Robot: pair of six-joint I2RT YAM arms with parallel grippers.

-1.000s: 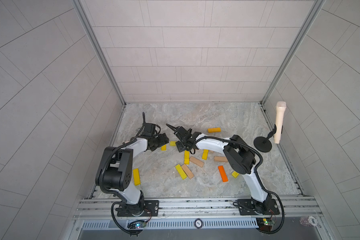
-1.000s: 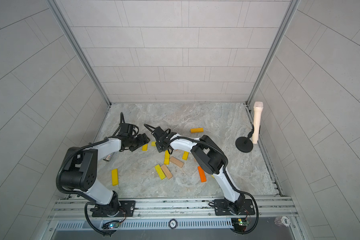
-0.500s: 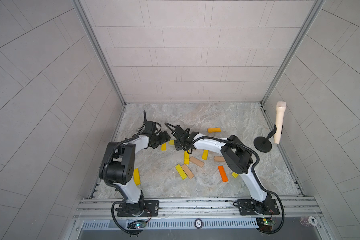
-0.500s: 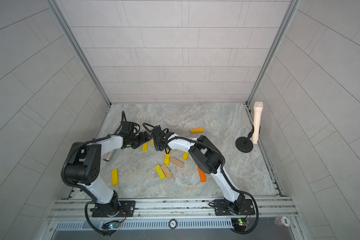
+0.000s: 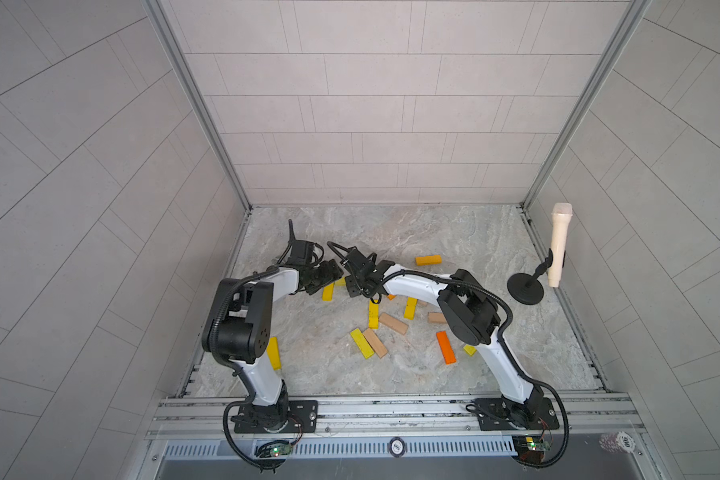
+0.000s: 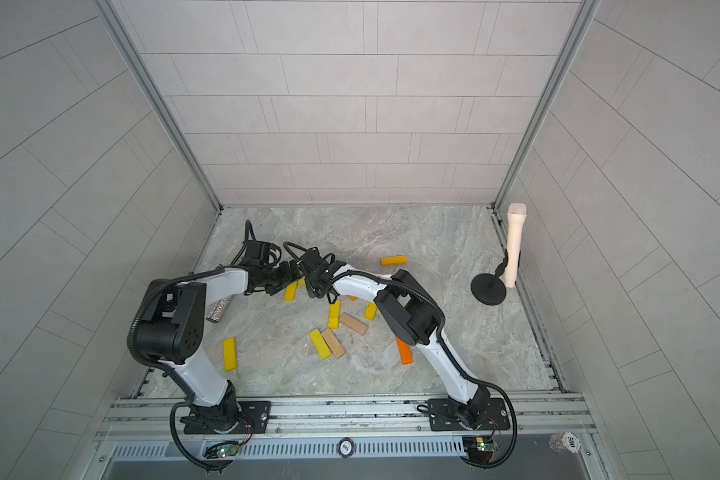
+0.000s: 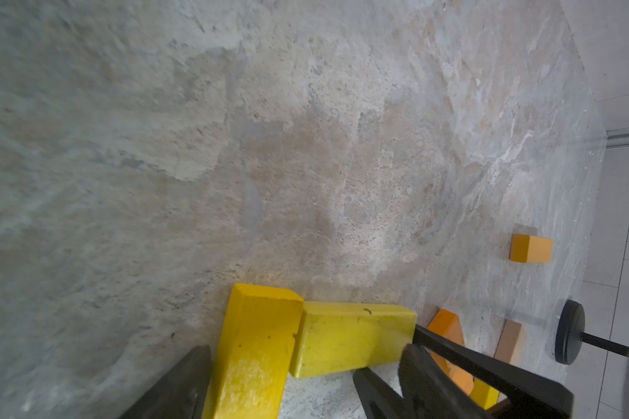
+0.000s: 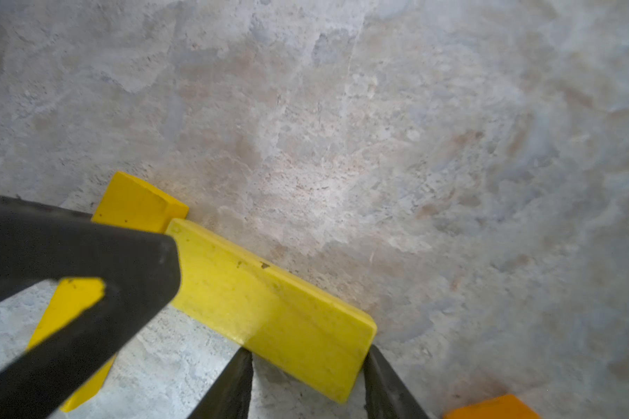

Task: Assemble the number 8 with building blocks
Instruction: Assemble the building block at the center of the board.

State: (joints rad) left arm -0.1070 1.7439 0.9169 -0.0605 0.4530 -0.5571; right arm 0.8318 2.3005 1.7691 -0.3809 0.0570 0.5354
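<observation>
Marbled grey floor [image 5: 391, 232], tiled walls. Listed from the left: left gripper [image 7: 291, 366] has fingers spread wide, straddling a deep-yellow bar [image 7: 251, 348] that lies flat, with one finger against its side; the arm is low, reaching toward centre. A lemon-yellow bar [image 8: 269, 308] lies flat, one end butted against the deep-yellow bar to make a corner. Next, right gripper [image 8: 305, 357] has fingers narrow, clamped across the lemon-yellow bar's free end, with the arm stretched across leftward. Other building blocks [image 5: 393, 324] lie loose near centre, with an orange bar [image 5: 429, 260] apart, farther back. At the right wall is a cream microphone [image 5: 558, 245] in a black stand [image 5: 524, 289].
</observation>
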